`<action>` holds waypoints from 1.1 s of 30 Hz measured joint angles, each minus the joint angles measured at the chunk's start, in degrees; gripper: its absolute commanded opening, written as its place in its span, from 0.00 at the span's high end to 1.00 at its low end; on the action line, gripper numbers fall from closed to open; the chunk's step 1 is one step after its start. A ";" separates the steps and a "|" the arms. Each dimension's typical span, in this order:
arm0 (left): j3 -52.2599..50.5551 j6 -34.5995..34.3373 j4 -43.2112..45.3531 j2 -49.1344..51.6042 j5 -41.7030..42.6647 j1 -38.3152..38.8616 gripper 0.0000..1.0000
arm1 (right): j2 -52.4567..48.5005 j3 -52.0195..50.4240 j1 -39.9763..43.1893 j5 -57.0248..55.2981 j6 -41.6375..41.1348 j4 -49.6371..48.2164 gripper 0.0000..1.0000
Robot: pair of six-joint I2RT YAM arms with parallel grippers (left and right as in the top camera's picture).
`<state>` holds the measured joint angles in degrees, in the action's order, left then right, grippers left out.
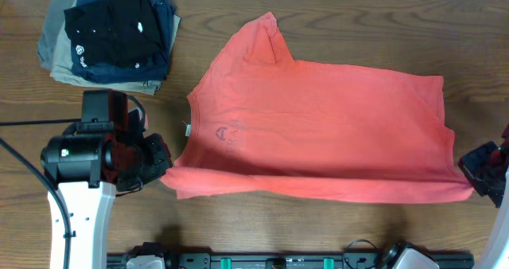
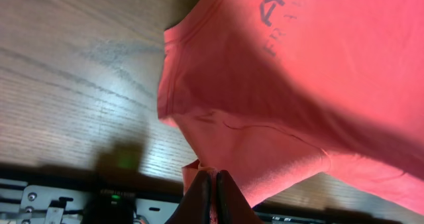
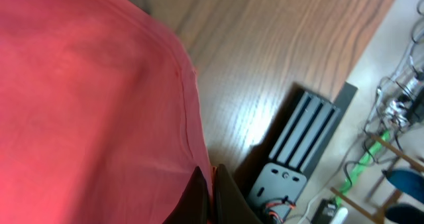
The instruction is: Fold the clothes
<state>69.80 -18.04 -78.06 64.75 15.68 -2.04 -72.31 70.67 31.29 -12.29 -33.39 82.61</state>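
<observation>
The clothes, a coral-red T-shirt [image 1: 318,122], lie across the middle of the wooden table, folded once lengthwise with a sleeve pointing to the back. Faint dark lettering [image 2: 281,15] shows through the cloth near the collar. My left gripper [image 1: 163,164] is shut on the shirt's near left corner; in the left wrist view the fingers [image 2: 213,197] pinch red cloth [image 2: 278,118] that is held up above the table. My right gripper [image 1: 475,173] is shut on the near right corner, its fingers [image 3: 212,194] clamping the hem of the red cloth [image 3: 86,105].
A stack of folded garments [image 1: 111,34], black and navy over khaki, sits at the back left corner. A black rail with electronics [image 1: 302,261] runs along the front edge. A cable [image 1: 24,165] trails beside the left arm.
</observation>
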 measured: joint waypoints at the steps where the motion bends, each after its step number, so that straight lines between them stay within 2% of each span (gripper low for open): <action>1: 0.00 0.00 -0.28 0.09 -0.17 0.00 0.94 | 0.00 0.00 0.00 -0.20 -0.28 0.20 0.99; 13: 0.00 -0.02 0.74 -1.16 -0.87 0.00 0.94 | 0.35 -1.01 0.00 -1.29 -2.86 0.33 0.97; 24: -0.04 -0.15 7.37 3.06 -1.05 0.00 0.94 | 0.55 -8.24 0.07 -2.19 -7.54 -5.79 0.96; 33: -0.15 -0.15 7.65 7.21 -1.05 0.00 0.94 | 0.59 -9.88 0.48 -4.26 -10.84 -7.08 0.94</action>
<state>69.65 -18.20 -70.41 71.96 14.63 -2.04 -71.72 60.80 31.77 -16.56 -44.23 75.53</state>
